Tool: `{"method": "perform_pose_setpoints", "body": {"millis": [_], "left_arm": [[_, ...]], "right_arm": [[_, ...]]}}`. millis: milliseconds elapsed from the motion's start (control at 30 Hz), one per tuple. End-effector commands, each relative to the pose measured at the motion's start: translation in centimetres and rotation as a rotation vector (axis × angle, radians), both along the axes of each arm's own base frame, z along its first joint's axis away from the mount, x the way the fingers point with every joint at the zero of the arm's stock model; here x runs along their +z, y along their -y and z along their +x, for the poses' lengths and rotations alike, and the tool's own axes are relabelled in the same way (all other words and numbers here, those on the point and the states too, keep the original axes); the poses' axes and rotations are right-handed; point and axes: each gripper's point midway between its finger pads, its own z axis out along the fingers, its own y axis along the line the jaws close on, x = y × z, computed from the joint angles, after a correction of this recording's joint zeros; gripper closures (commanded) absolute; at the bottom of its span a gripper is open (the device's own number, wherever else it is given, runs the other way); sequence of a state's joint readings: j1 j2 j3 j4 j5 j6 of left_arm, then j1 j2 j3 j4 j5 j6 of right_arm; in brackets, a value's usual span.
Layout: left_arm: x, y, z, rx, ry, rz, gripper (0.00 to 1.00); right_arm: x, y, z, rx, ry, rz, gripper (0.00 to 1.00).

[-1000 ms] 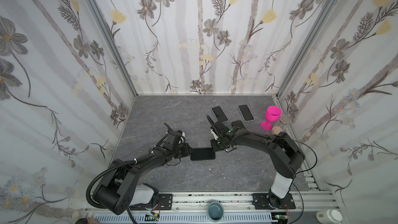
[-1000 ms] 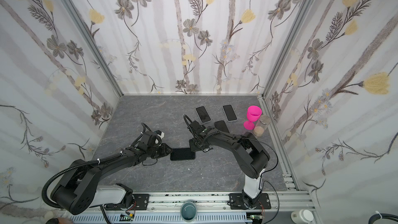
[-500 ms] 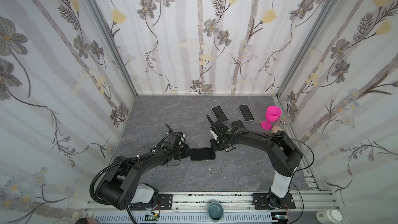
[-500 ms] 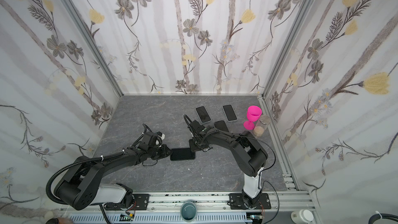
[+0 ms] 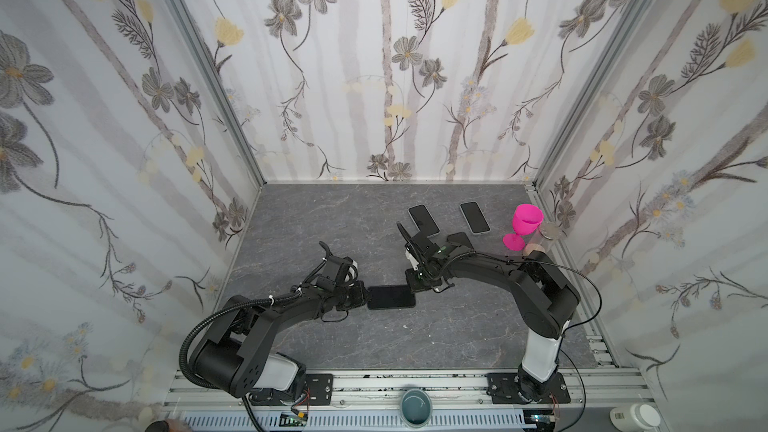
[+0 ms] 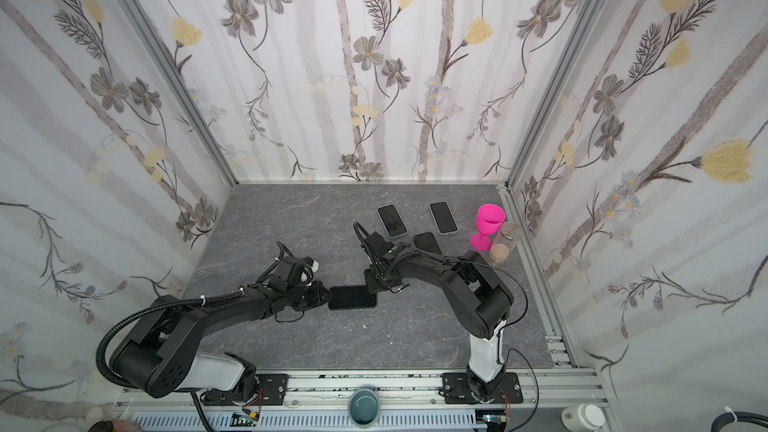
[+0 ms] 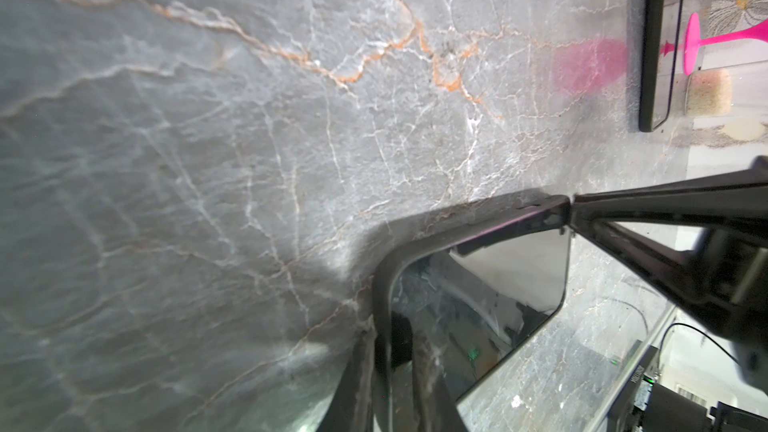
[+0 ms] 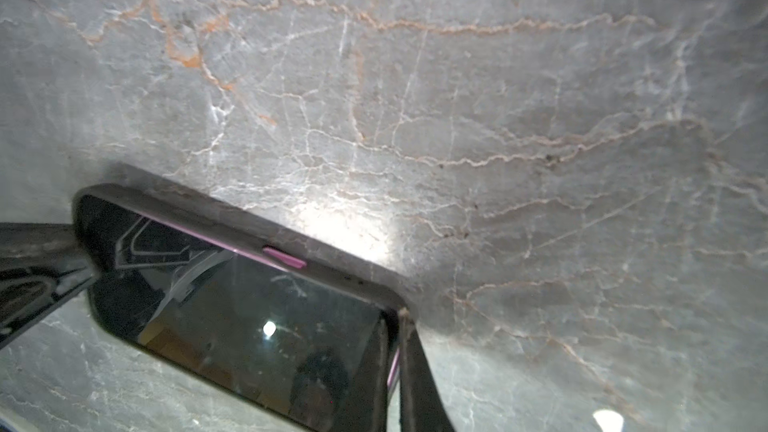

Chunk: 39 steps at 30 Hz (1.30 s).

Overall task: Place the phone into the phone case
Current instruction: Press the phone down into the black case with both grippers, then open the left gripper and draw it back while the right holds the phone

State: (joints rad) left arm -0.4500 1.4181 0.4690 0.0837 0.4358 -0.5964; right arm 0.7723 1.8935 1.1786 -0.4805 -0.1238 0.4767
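I see the pink-edged phone with a dark glass screen lying flat in the black phone case, in the middle of the gray marble desk. My left end effector pinches the case rim at one short end. My right end effector is closed on the rim at the opposite corner.

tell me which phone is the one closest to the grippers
The phone in the dark case, crosswise at mid-table: left gripper at one end, right gripper at the other. The rest lie farther back.
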Motion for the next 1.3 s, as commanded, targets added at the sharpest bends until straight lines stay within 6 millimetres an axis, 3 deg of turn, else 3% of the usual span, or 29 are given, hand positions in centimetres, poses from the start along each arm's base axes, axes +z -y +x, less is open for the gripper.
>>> {"method": "perform_pose_setpoints", "body": {"millis": [0, 167, 333, 433, 600, 733, 833, 900, 1000, 1133, 1267], "left_arm": [[0.1, 0.3, 0.1, -0.012, 0.008, -0.014, 0.83], [0.1, 0.4, 0.1, -0.017, 0.007, -0.015, 0.84], [0.5, 0.5, 0.4, -0.024, 0.022, -0.011, 0.84], [2.0, 0.5, 1.5, -0.024, 0.074, -0.003, 0.83], [7.1, -0.3, 3.9, -0.002, 0.26, 0.021, 0.74], [13.2, -2.2, 5.3, 0.058, 0.502, 0.055, 0.66], [17.3, -3.8, 5.3, 0.095, 0.682, 0.087, 0.56], [19.5, -4.7, 4.8, 0.116, 0.792, 0.098, 0.48], [22.0, -5.6, 3.7, 0.126, 0.93, 0.091, 0.41], [24.1, -5.3, 1.6, 0.061, 1.057, 0.052, 0.37], [24.5, -5.2, 0.4, 0.027, 1.099, 0.044, 0.35]], "right_arm": [[-2.4, 2.0, -1.7, 0.009, -0.06, -0.113, 0.91], [-2.7, 2.0, -1.6, 0.016, -0.056, -0.127, 0.91], [-0.6, 0.7, -0.3, 0.035, 0.003, -0.094, 0.9], [3.0, -1.4, 1.3, 0.087, 0.105, -0.016, 0.85], [11.4, -4.1, 4.0, 0.18, 0.351, 0.127, 0.73], [17.6, -4.9, 5.1, 0.299, 0.571, 0.188, 0.6], [20.7, -5.5, 4.0, 0.482, 0.715, 0.238, 0.47], [20.9, -5.7, 3.1, 0.612, 0.795, 0.24, 0.33], [19.2, -5.3, 2.8, 0.691, 0.843, 0.197, 0.05], [15.7, -5.6, 1.4, 0.827, 0.755, 0.176, 0.0], [10.7, -5.9, 0.0, 0.932, 0.651, 0.111, 0.0]]}}
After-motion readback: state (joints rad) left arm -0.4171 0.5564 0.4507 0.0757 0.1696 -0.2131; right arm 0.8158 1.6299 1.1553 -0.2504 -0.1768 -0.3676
